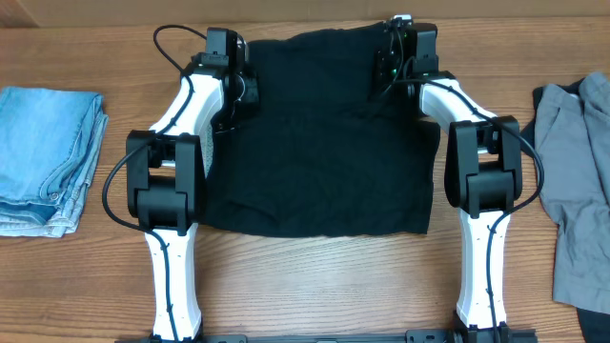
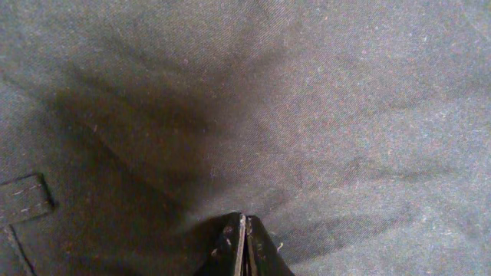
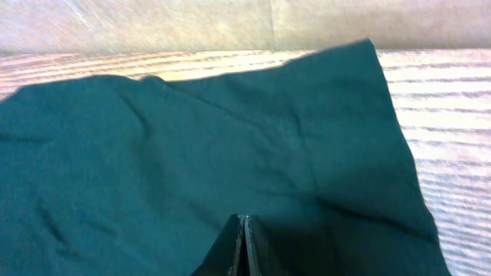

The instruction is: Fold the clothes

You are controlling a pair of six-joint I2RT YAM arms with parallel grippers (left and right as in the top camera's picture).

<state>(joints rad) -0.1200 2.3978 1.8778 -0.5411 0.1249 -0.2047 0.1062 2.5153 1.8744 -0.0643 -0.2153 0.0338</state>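
overhead view of a wooden table (image 1: 315,286) with two white robot arms reaching away from the camera. at nine o'clock on the table lies a folded stack of pale blue denim (image 1: 48,152), apart from the arms. in the middle, a black garment (image 1: 324,143) is spread nearly flat as a rough rectangle, its near hem toward six o'clock and its far edge toward twelve. the left gripper (image 2: 244,244) sits over the garment's eleven o'clock corner; in its wrist view the jaws are pressed together with only a thin line between them, and soft creases in the cloth run in toward the tips, so they appear to be pinching fabric. a small stitched tab (image 2: 23,201), perhaps a belt loop, shows at eight o'clock in that view. the right gripper (image 3: 244,241) is at the garment's one o'clock corner, its jaws likewise closed tight and seemingly nipping cloth just inside the far edge, with the pointed corner (image 3: 368,50) of the cloth lying beyond at one o'clock. at three o'clock on the table, a loose heap of grey clothing (image 1: 572,181) waits. the black garment looks light, limp and matte rather than slippery, a woven cloth that will sag and wrinkle between holds and is not fragile. it is likely best held at the two far corners and kept taut across the width.
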